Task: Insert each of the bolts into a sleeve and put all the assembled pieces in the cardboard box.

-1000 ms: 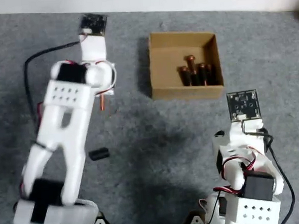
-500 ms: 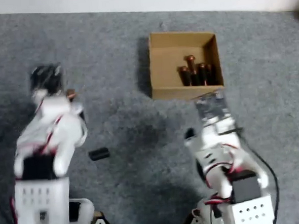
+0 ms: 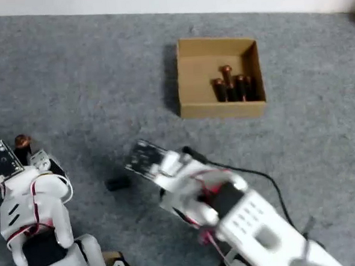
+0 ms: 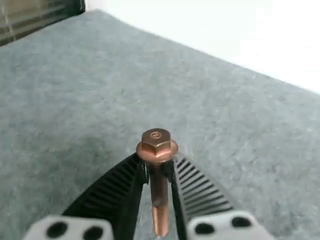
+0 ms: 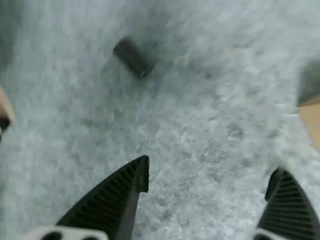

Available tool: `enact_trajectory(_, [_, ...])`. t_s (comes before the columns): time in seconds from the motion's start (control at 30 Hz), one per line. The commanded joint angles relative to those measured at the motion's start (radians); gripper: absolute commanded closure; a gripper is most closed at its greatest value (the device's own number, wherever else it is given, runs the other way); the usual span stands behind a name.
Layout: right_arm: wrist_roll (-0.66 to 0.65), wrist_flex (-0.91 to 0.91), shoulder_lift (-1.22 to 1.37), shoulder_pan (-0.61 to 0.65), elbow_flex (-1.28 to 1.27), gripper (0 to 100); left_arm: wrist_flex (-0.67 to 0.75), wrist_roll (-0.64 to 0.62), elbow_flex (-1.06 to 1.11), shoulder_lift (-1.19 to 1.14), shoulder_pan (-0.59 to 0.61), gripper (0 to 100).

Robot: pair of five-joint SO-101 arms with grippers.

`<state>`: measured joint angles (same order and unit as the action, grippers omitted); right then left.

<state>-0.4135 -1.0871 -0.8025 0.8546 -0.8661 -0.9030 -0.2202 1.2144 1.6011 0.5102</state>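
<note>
A copper bolt (image 4: 157, 172) stands head-up between the black fingers (image 4: 127, 185) of my left gripper (image 4: 159, 172), which is shut on its shank. In the high view this bolt (image 3: 22, 142) sits at the far left by the left arm. A black sleeve (image 3: 117, 183) lies on the grey carpet in front of the right arm's wrist. My right gripper (image 5: 207, 182) hangs open over the carpet, the sleeve (image 5: 132, 58) lying some way beyond its fingers. The cardboard box (image 3: 189, 72) at the back holds several assembled pieces (image 3: 230, 86).
Grey carpet covers the whole table. The right arm (image 3: 230, 208) stretches diagonally across the front middle, with its black cable trailing behind. The left arm's base (image 3: 50, 261) is at the front left corner.
The left arm has pulled back toward the front left, carrying the bolt. The right arm has swung leftward and lowered toward the sleeve, away from the box.
</note>
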Motion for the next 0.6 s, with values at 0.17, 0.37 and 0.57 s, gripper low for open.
enact_trajectory(0.17, [-0.183,0.016,0.542,0.051,0.394,65.2,0.035,-0.011,-0.001,0.019,0.119,99])
enact_trajectory(0.37, [-0.269,0.016,0.776,0.110,0.596,65.2,0.035,-0.012,0.002,0.021,0.122,99])
enact_trajectory(0.57, [-0.373,0.013,0.954,0.134,0.763,65.2,0.035,-0.012,0.005,0.021,0.122,99])
